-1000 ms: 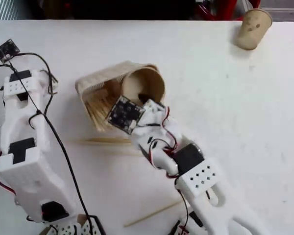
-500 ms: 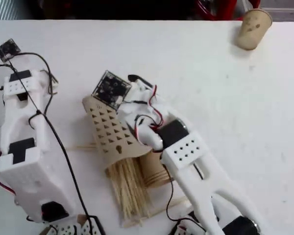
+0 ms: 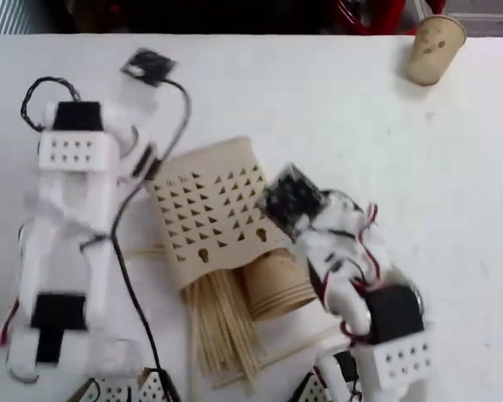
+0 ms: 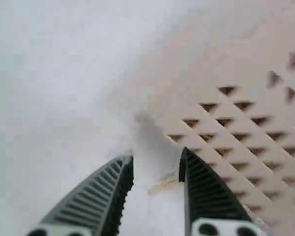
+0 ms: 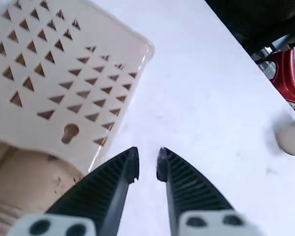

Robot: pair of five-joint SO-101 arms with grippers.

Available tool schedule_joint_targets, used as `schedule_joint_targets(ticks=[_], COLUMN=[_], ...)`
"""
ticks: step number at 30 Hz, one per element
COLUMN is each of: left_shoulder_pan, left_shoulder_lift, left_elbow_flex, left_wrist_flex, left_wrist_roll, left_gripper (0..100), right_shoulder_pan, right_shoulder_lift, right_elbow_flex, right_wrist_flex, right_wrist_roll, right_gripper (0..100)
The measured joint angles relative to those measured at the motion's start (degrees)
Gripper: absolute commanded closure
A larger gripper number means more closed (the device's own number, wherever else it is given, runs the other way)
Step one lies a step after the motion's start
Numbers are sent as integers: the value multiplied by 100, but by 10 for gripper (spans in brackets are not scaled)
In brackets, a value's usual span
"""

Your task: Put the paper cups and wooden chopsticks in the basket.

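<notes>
The beige basket (image 3: 210, 205) lies tipped over with its perforated side facing up. Wooden chopsticks (image 3: 222, 331) and a stack of paper cups (image 3: 277, 285) spill from its mouth onto the table. Another paper cup (image 3: 432, 46) lies at the far right corner. My left gripper (image 3: 151, 165) is at the basket's left corner; its fingers (image 4: 189, 172) are open over the table beside the basket (image 4: 246, 113). My right gripper (image 5: 147, 164) hovers by the basket's right edge (image 5: 64, 83), open by a narrow gap with nothing in it, the cup stack (image 5: 29, 187) close by.
Loose chopsticks lie on the table left of the basket (image 3: 142, 249) and near the front edge (image 3: 306, 339). A cable (image 3: 126, 276) runs across the table next to the left arm. The far cup (image 5: 292, 135) and a red object (image 5: 285, 69) lie beyond the right gripper.
The basket tipped over and spilled cups and chopsticks. The right arm has drawn back to the basket's right side. The left arm has swung forward to the basket's left corner.
</notes>
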Motion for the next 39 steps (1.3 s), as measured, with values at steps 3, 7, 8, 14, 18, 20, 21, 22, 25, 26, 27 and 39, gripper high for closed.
schedule_joint_targets(ticks=[3, 7, 8, 14, 18, 20, 21, 22, 25, 26, 27, 39], left_shoulder_pan=[536, 879, 958, 1503, 1758, 1811, 1811, 1811, 1811, 1811, 1811, 1978], left_shoulder_lift=[-1451, -3015, -3323, -5178, -6075, -6312, -6409, -6488, -6725, -6804, -6848, -6716], left_elbow_flex=[993, 2848, 3332, 5284, 5987, 6215, 6303, 6338, 6356, 6321, 6233, 5380], left_wrist_flex=[70, -352, -501, -835, -888, -993, -1073, -1081, -1046, -985, -862, 53], left_wrist_roll=[-519, -1037, -1169, -1679, -1767, -1855, -1864, -1864, -1855, -1846, -1837, -1925], left_gripper=[762, 762, 762, 762, 762, 762, 762, 762, 762, 762, 761, 760], right_shoulder_pan=[378, 818, 862, 914, 923, 923, 923, 923, 923, 923, 923, 923], right_shoulder_lift=[-1090, -1758, -1732, -1679, -1679, -1679, -1679, -1679, -1679, -1679, -1679, -1644], right_elbow_flex=[897, 1626, 1785, 2453, 2505, 2505, 2505, 2505, 2505, 2532, 2576, 2743], right_wrist_flex=[44, 44, 44, 44, 44, 44, 44, 44, 44, 44, 44, 44], right_wrist_roll=[308, 484, 501, 527, 527, 527, 527, 527, 527, 527, 527, 536], right_gripper=[939, 939, 939, 939, 939, 939, 939, 939, 939, 939, 939, 939])
